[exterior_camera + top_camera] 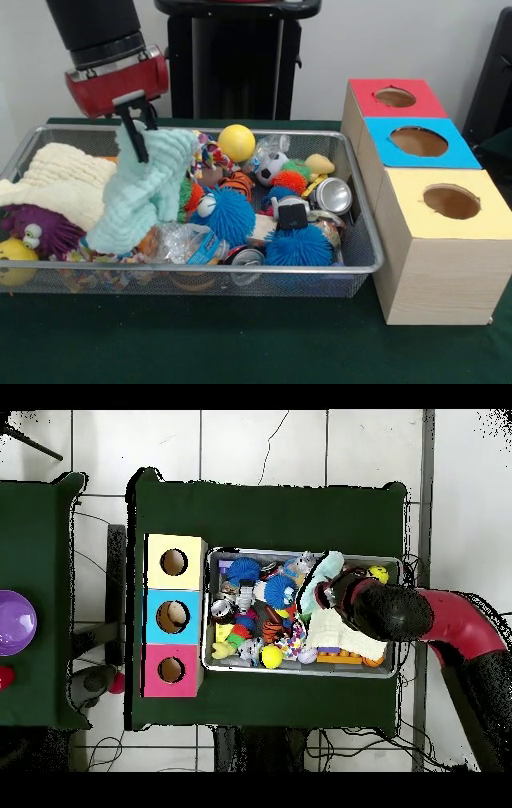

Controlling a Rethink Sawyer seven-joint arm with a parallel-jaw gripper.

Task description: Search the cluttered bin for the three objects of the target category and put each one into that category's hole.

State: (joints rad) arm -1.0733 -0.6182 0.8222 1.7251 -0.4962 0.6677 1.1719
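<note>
Front view: gripper [138, 128], black fingers closed on a pale mint knitted cloth [144, 192], which hangs lifted and draped above the left half of the bin [364, 232]. Step in hand, by judgement: clearing covering clutter during the search, no target yet taken. Arm: red and black wrist descending from the upper left, near vertical; in the overhead view it reaches from the right edge across the bin's right end. Revealed beside the cloth: orange black-striped plush tiger [237, 184] near mid-bin, partly buried among blue spiky balls [228, 214]; pale yellow plush [320, 165] near the right wall, beside a drink can [334, 195]. Third target not identifiable. Red-faced hole [395, 98] on the farthest wooden box, outside the bin's right end, empty-looking. Next move calls for dropping the cloth aside, clear of the tiger, then grasping the tiger.
</note>
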